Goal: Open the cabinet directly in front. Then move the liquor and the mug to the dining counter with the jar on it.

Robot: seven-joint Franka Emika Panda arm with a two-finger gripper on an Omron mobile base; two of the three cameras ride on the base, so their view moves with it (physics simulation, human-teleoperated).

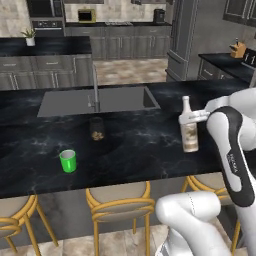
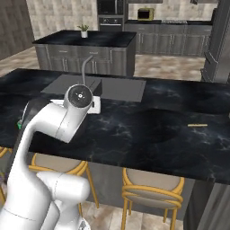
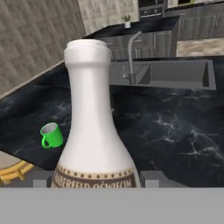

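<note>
Left base view: jar (image 1: 96,128) holds brownish contents.

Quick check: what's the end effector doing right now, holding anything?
End effector: closed around the liquor bottle, which is held upright above the dining counter.

We see the white arm (image 2: 54,121) rising from lower left, its round joint cap over the black marble worktop (image 2: 152,130). Behind it, an inset grey sink (image 2: 112,87) with a curved faucet (image 2: 85,67). A thin yellowish strip (image 2: 197,125) lies on the worktop at right. Yellow-framed stools (image 2: 150,188) tuck under the near edge. Further back, a smaller island (image 2: 85,40) carries a potted plant (image 2: 83,30); grey cabinets (image 2: 170,42) line the rear wall.
</note>
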